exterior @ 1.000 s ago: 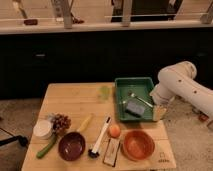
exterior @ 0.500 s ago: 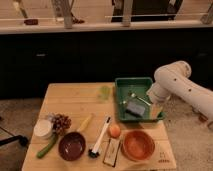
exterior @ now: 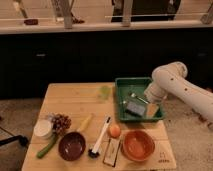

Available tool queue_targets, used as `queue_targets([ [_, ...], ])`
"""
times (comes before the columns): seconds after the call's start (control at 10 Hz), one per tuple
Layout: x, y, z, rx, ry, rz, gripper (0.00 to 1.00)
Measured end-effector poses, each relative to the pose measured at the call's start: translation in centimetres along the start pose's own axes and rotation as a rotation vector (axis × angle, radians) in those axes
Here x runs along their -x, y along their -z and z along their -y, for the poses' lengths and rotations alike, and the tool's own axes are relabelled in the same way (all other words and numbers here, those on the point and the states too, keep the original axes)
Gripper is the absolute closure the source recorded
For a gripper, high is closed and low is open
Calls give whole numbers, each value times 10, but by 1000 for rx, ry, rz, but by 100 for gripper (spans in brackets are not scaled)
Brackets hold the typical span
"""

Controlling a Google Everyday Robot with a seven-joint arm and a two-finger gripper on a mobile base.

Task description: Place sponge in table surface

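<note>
The sponge [exterior: 134,107], a small dark grey-blue block, lies inside the green tray [exterior: 121,94] at the back right of the light wooden table surface [exterior: 75,104]. My white arm [exterior: 170,80] reaches in from the right and bends down above the tray. The gripper [exterior: 150,106] hangs above the tray's right side, just right of the sponge. Whether it touches the sponge I cannot tell. A tan patch shows at the gripper's lower end.
A pale green item [exterior: 104,91] lies left of the tray. In front are an orange fruit [exterior: 115,130], an orange bowl [exterior: 138,145], a tan-and-dark packet [exterior: 111,151], a brush [exterior: 100,140], a dark bowl [exterior: 72,146], a banana [exterior: 85,122], grapes [exterior: 61,122] and a white cup [exterior: 43,129].
The arm has swung left and down, bringing the gripper from above the tray's right edge further over the tray, nearer the sponge. The sponge has not moved.
</note>
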Motion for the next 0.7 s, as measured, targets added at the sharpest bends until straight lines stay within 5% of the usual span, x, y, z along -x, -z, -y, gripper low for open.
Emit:
queue_targets([
  [0.7, 7, -30, 9, -1, -24, 27, 20],
])
